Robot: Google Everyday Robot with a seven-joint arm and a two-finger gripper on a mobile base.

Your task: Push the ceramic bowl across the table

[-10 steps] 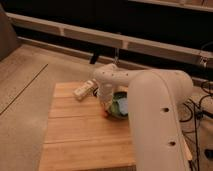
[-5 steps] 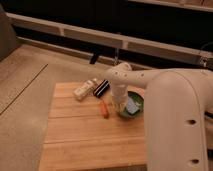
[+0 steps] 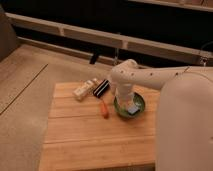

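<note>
bowl (image 3: pixel 129 105), dark green and glossy, sits on the far right part of the table (image 3: pixel 80 140), close to the big white arm (image 3: pixel 185 115) that fills the right side of the view. the gripper (image 3: pixel 123 98) comes down from the arm's wrist toward the bowl's left rim; how near the rim it is, and whether it is clenched or released, cannot be told from here. a pale blue-white patch shows inside the bowl; what it is stays unclear. just left of the bowl lies a small orange carrot-like piece (image 3: pixel 103 109), and further back-left a dark block (image 3: pixel 101 87) and a pale box (image 3: pixel 84 90) lie side by side. the main risk looks to be the bowl's position: a push toward the right could send it off the table. a push leftward would likely sweep the carrot piece along. pressing down on the rim could tip the shallow bowl instead of sliding it.
</note>
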